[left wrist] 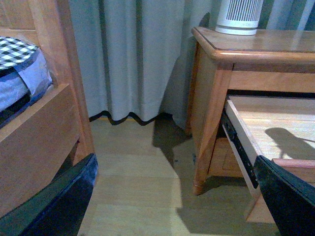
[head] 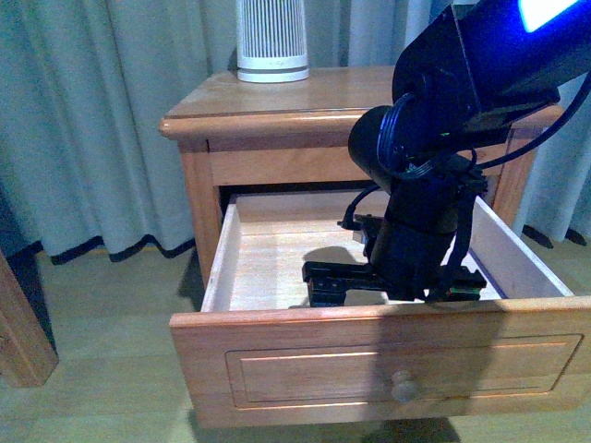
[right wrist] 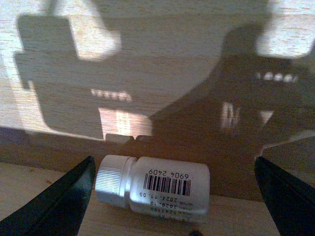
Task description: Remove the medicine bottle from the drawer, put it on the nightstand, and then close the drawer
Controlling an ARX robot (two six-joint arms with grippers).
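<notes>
Well, the right arm reaches down into the open drawer (head: 305, 369) of the nightstand (head: 277, 115), and its black wrist hides much of the pale wood inside. From the right wrist view, the right hand (right wrist: 173, 160) is spread wide, one dark finger on each side and nothing gripped. Between those fingers (right wrist: 54, 201) lies the medicine bottle (right wrist: 162, 191), on its side in the drawer. It rests along the seam where the drawer's floor meets a wall, though I cannot tell which wall. Its ribbed white cap (right wrist: 110, 179) points toward one finger and its barcode label faces up. Neither finger touches it. The hand's shadow falls across the wood behind the bottle.

The left hand (left wrist: 175, 162) hangs off to the side over the wooden floor (left wrist: 142, 182), near the nightstand's left side. Its fingers are just as far apart and hold nothing. Beyond it are a wooden bed frame (left wrist: 44, 128) with a checked cloth (left wrist: 17, 49), and grey curtains (left wrist: 128, 54). A tall white ribbed device (head: 272, 41) stands at the back of the nightstand's top.
</notes>
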